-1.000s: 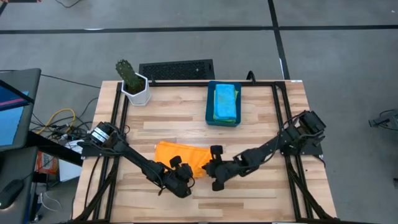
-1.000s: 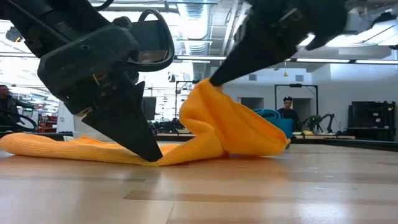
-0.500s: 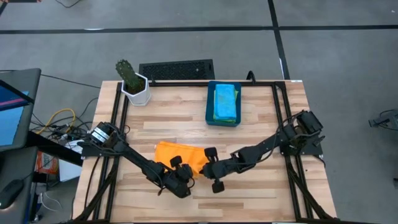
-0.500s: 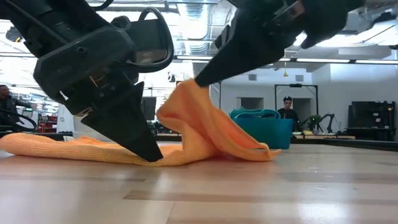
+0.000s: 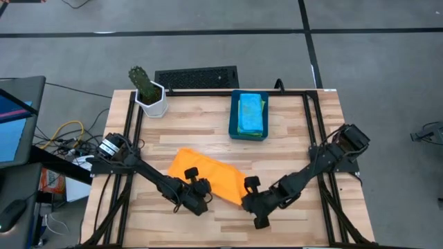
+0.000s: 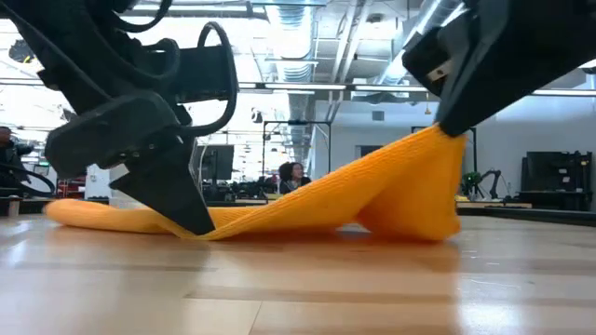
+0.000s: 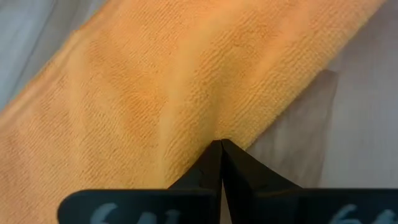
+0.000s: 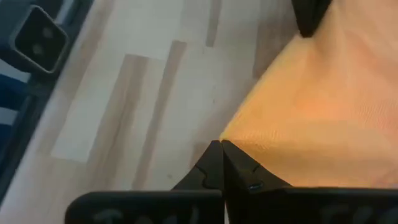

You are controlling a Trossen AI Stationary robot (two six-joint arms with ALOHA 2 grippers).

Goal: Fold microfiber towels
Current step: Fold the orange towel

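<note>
An orange microfiber towel (image 5: 208,176) lies slantwise on the near middle of the wooden table. My left gripper (image 5: 201,197) is shut on its near edge, down at the table top. My right gripper (image 5: 246,200) is shut on the towel's right corner and holds that corner up off the wood (image 6: 445,140). Between the two grippers the cloth slopes down from the raised corner to the table, with a loose fold (image 6: 414,209) hanging under the corner. The towel's left part (image 6: 93,216) lies flat on the wood. My left gripper pinches the towel's near edge (image 7: 211,134) between its two shut fingers. The fingers slant down from the table's left, and their tips (image 6: 198,226) reach the table top. The cloth there stays down on the wood. My right gripper pinches the towel's right corner (image 8: 231,135) between its two shut fingers, slanting down from the table's right. The corner is lifted clear of the table, and the cloth runs from it in a fairly straight slope toward my left gripper.
A dark blue bin (image 5: 232,117) at the far middle holds folded light blue and green cloths (image 5: 249,112). A potted cactus (image 5: 147,90) stands at the far left corner. A black frame (image 5: 315,131) runs along the table's sides. People show in the room behind.
My right gripper first carried the corner a little toward the table's left, then pulled it toward the right and near edges. The bunched-up right part of the towel has been drawn out into a longer, straighter slope. My left gripper has tipped slightly and kept its hold on the near edge.
</note>
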